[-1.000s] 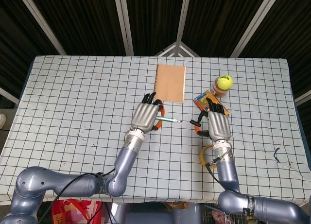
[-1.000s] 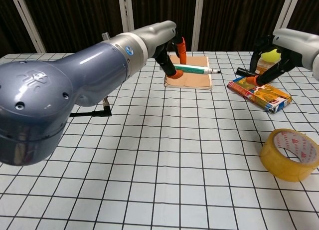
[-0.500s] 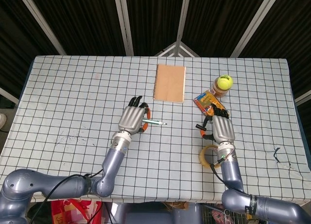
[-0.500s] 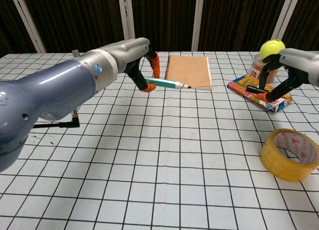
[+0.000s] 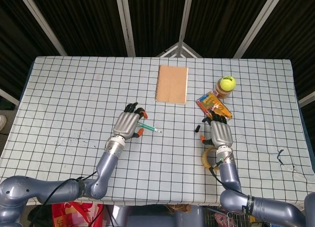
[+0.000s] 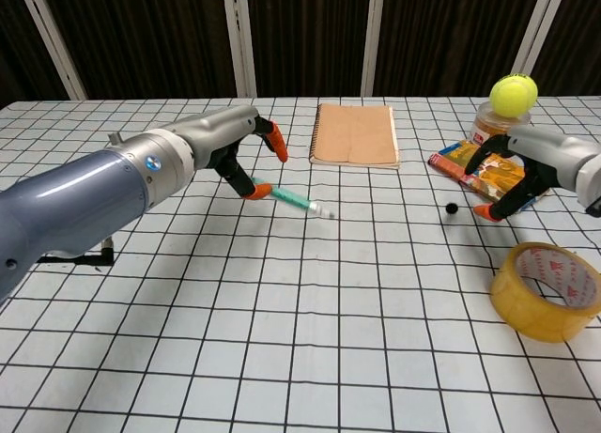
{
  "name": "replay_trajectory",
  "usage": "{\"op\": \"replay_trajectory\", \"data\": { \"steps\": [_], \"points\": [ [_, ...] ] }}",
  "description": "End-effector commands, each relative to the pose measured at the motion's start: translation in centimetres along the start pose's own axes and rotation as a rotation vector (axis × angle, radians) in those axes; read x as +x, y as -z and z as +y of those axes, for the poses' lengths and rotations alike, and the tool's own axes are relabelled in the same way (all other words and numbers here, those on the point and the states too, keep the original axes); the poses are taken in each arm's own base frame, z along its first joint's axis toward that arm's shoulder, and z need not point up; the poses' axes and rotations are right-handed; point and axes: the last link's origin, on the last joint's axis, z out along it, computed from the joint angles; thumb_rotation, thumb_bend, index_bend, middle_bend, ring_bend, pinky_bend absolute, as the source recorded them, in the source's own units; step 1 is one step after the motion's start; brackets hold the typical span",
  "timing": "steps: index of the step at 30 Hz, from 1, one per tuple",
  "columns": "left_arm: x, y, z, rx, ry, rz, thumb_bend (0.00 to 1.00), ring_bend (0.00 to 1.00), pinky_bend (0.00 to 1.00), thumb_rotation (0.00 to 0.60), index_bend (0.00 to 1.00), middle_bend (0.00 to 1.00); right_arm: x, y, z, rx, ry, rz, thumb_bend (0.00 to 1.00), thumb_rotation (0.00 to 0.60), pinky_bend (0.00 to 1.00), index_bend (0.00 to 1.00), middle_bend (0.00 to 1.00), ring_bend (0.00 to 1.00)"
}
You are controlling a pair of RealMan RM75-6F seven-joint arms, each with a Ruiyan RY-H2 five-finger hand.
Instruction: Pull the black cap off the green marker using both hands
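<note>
The green marker (image 6: 293, 201) is uncapped and slopes down to the right, its bare tip close to the table. My left hand (image 6: 211, 142) has let go of its back end by the thumb, with one finger raised above it. In the head view the marker (image 5: 148, 127) sticks out to the right of the left hand (image 5: 128, 124). The black cap (image 6: 452, 208) sits alone on the tablecloth, a short way left of my right hand (image 6: 535, 161). That hand's fingers are apart and hold nothing. The head view shows the cap (image 5: 197, 129) just left of the right hand (image 5: 220, 132).
A yellow tape roll (image 6: 549, 290) lies near the right hand. Behind it are a colourful box (image 6: 474, 170) and a jar with a tennis ball (image 6: 513, 93) on top. A brown notebook (image 6: 355, 132) lies at the back centre. A black cable (image 6: 70, 256) hangs on my left arm.
Both hands drew back toward me and came down. The left one lowered the marker and let go of it, its tip tilted toward the table. The right hand let go of the black cap, which now sits on the cloth.
</note>
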Motion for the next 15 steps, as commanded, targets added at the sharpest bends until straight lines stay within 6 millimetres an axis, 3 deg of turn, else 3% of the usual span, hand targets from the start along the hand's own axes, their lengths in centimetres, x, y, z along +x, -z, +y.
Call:
{"op": "replay_trajectory", "data": {
  "steps": [1, 7, 15],
  "points": [
    [0.2, 0.3, -0.5, -0.01, 0.009, -0.007, 0.53, 0.0, 0.0, 0.6, 0.09, 0.09, 0.0, 0.2, -0.1, -0.011, 0.004, -0.017, 0.19, 0.6, 0.0, 0.05, 0.03, 0.04],
    [2.2, 2.1, -3.1, 0.016, 0.017, 0.02, 0.53, 0.0, 0.0, 0.6, 0.06, 0.06, 1.7, 0.8, 0.5, -0.011, -0.057, 0.041, 0.18, 0.6, 0.0, 0.03, 0.03, 0.04],
    [6.4, 7.5, -10.3, 0.123, -0.08, 0.148, 0.54, 0.0, 0.0, 0.6, 0.05, 0.08, 6.8, 2.5, 6.5, -0.069, -0.106, 0.236, 0.18, 0.6, 0.0, 0.1, 0.03, 0.04]
  ]
}}
